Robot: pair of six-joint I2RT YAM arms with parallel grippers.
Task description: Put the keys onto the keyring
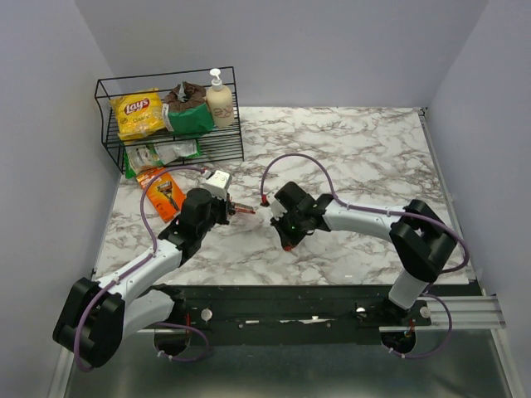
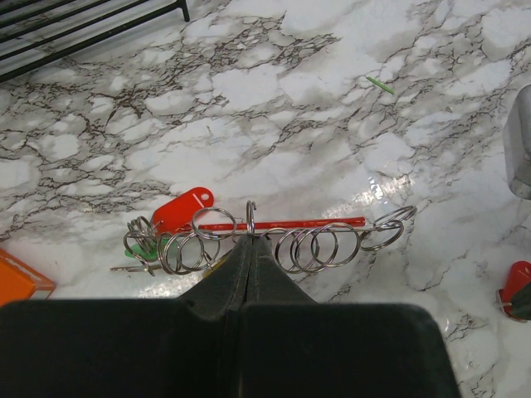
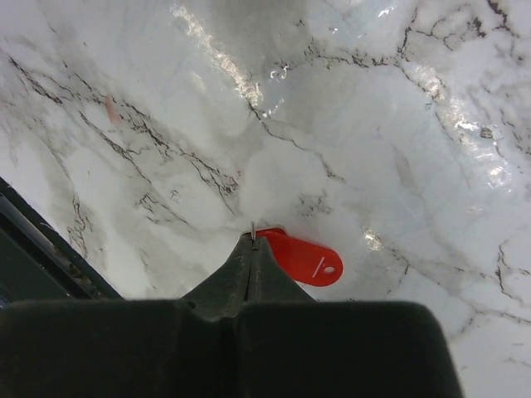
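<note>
With the left gripper [image 2: 250, 239] clamped on the keyring [image 2: 282, 224], the right gripper [image 3: 252, 240], pinched on the red key [image 3: 303, 259], should carry it up toward the keyring.

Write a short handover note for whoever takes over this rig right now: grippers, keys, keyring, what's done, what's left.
Left gripper: jaws shut on a silvery ring of the keyring.
Right gripper: jaws shut, apparently pinching the metal part of the red-headed key, apart from the keyring.
Done: both things gripped.
Left: bring the red-headed key to the keyring and thread it on.
</note>
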